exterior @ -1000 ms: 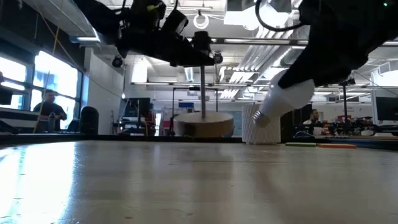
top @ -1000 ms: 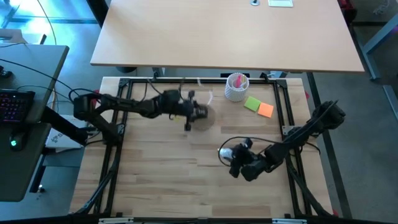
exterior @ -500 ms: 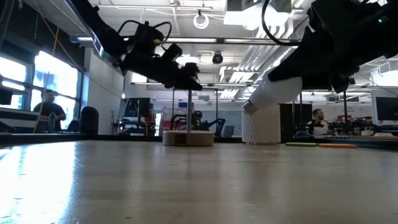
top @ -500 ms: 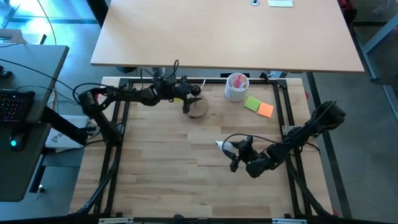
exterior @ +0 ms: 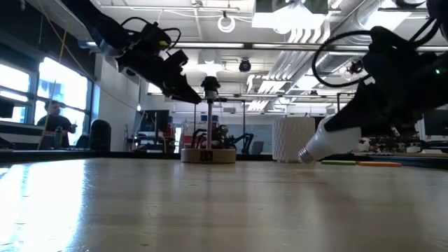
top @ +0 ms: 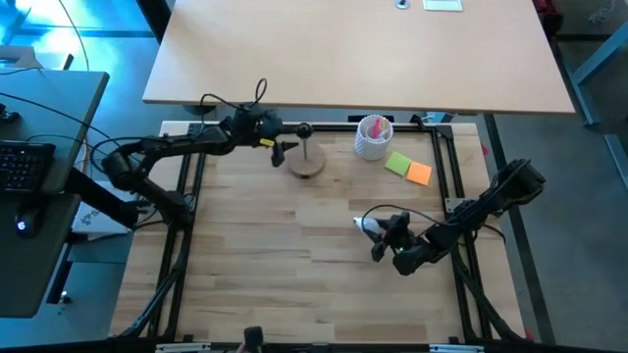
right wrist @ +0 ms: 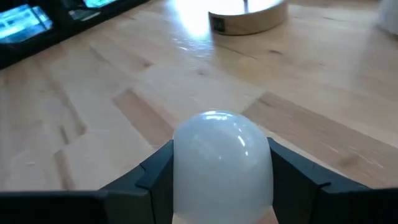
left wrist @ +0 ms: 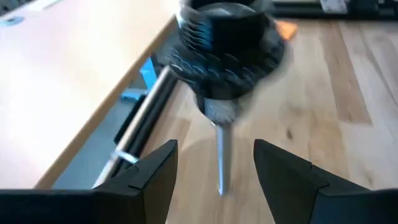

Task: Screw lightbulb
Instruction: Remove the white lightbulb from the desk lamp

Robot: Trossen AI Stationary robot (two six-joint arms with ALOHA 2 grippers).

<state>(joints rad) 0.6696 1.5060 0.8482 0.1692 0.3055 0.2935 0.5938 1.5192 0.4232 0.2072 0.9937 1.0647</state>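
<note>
Task status: not completed; the lightbulb is not yet seated in the socket.
Lightbulb location: held clear of the table, right of its middle and nearer the right edge than the left. In the low view it is tilted, with the silvery screw base pointed downward and outward from the gripper.
Right gripper: clamped on the glass end of the lightbulb; in the right wrist view the white dome is seen pressed between both dark fingers.
Left gripper: positioned near the far edge of the table, just beside the stand. The jaws are seen spread apart with nothing between the tips; the thin metal post lies ahead of the gap, not gripped.
Stand: a round wooden base is set upright near the far edge, left of the white cup. The black socket is carried at the top of the post.
Separation: bulb and socket are well apart; the stand sits toward the far edge while the bulb is nearer the table's middle.
Done, as judged: the bulb is picked up and the stand is upright and free.
Remaining, as judged: the bulb is to be carried to the stand, the screw base is to be aligned over the socket, and the bulb is to be turned until seated. Steadying of the stand by the left gripper is likely to be required.
Other items: green and orange notes lie beside the cup, uninvolved.
</note>
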